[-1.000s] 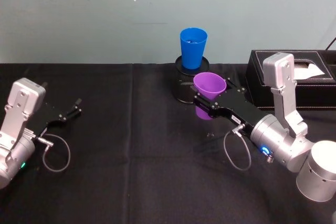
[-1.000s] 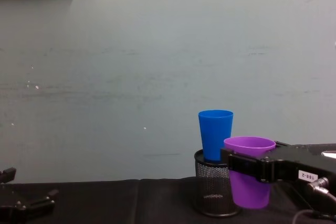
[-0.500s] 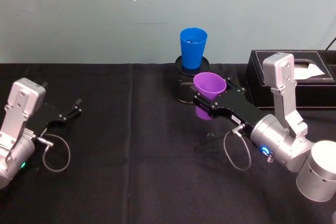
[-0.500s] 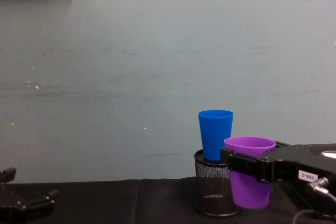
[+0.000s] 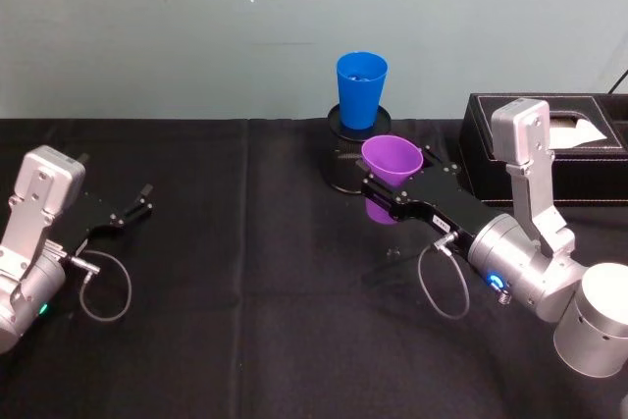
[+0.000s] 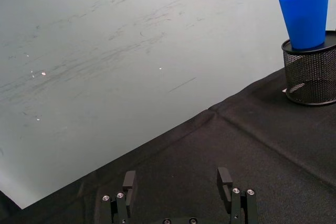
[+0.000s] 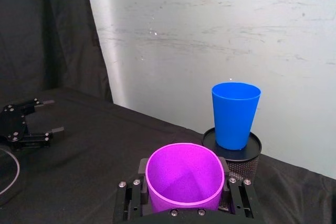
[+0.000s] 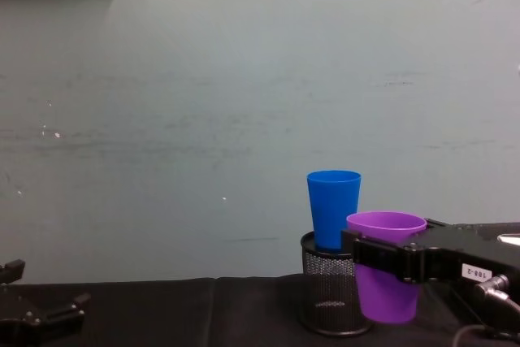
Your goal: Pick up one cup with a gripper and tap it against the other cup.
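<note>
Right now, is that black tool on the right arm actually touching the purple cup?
Touching. In the right wrist view, the right tool clamps against opposite sides of the purple cup, with no gap showing on either side.

Head looks down; chest low, level; both share blue cup (image 5: 360,90).

Right arm (image 5: 525,262) enters from 4 o'clock, its gripper (image 5: 381,199) pointing toward 10 o'clock and clamped around the cup (image 5: 392,158). Left arm (image 5: 34,242) rests at 8 o'clock, its gripper (image 5: 140,201) with fingers apart.

Silver-grey arms (image 5: 535,242), black fingers (image 6: 224,178), looped grey cables (image 5: 442,287), blue light ring (image 5: 496,284)
</note>
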{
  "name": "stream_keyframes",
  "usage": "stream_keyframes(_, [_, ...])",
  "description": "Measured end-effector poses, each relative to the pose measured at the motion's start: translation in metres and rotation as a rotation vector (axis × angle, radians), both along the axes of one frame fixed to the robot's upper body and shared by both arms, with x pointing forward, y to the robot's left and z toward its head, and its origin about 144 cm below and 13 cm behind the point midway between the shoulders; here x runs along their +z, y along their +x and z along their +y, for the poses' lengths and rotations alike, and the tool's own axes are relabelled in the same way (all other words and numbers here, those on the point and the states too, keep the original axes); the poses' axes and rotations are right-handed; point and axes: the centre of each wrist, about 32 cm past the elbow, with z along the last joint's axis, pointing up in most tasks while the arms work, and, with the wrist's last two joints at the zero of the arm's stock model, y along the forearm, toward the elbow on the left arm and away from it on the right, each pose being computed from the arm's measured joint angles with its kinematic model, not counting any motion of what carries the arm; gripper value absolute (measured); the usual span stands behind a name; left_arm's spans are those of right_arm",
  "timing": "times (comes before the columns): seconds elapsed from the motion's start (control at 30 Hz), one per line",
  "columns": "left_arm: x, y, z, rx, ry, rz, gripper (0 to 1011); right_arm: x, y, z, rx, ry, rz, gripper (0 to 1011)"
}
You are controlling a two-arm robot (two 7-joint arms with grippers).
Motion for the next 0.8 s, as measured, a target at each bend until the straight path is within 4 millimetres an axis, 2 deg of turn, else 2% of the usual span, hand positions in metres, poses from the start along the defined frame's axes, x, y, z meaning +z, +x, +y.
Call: stream_keyframes(0.8, [0.0, 0.0, 0.0, 0.0, 0.0, 0.0, 1000, 0.0, 0.0, 0.0, 0.0, 0.0, 0.0, 746])
